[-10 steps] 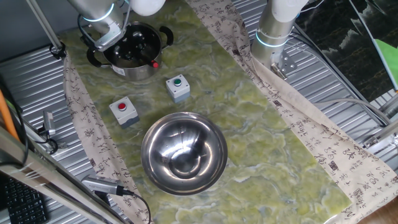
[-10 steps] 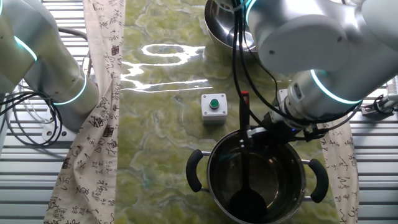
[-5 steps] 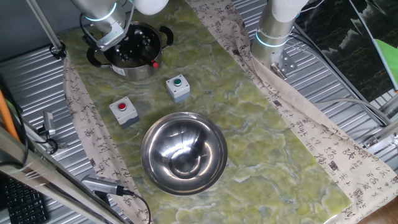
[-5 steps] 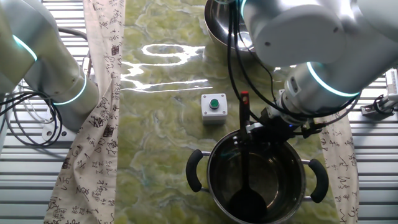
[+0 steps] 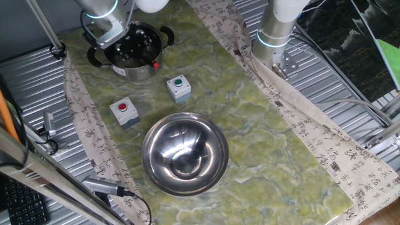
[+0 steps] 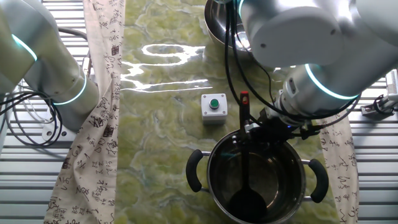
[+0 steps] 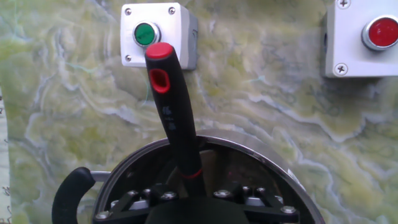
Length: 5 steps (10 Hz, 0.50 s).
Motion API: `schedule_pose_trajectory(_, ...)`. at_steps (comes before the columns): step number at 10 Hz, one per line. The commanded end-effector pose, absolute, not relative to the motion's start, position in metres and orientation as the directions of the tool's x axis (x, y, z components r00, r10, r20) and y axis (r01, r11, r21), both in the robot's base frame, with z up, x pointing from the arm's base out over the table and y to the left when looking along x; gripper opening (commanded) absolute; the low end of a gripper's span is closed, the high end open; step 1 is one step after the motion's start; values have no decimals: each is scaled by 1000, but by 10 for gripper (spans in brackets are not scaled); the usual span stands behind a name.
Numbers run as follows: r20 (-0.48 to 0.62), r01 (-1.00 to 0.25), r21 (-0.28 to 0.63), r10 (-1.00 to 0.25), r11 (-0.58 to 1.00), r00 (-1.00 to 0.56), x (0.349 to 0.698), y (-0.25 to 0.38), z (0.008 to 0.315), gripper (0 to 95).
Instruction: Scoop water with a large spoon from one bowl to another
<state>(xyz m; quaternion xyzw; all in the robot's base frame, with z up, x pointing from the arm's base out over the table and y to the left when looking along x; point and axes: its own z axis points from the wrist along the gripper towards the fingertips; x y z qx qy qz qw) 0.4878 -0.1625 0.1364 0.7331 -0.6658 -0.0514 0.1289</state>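
The large spoon stands in the black-handled pot — dark ladle bowl down, black handle with red tip leaning toward the green button box; whether the jaws clench it, I cannot tell

A black handle tipped in red is seen on the large spoon; the tabletop is veined green.

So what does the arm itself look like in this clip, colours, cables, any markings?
The arm has glossy white-grey rounded housings with glowing cyan rings at the joints. Black cables loop along it down towards the wrist. The gripper is dark metal linkage with visible silver bolts. A second arm base of the same white build with a cyan ring stands at the table edge. No readable markings show.
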Motion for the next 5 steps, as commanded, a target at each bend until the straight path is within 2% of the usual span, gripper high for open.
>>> schedule_pose_trajectory(1, 97, -966, 247, -991, -69, 95, 482, -162, 136, 570)
schedule_pose_trajectory(5, 98, -970, 236, -992, -55, 80, 475, -163, 135, 570)
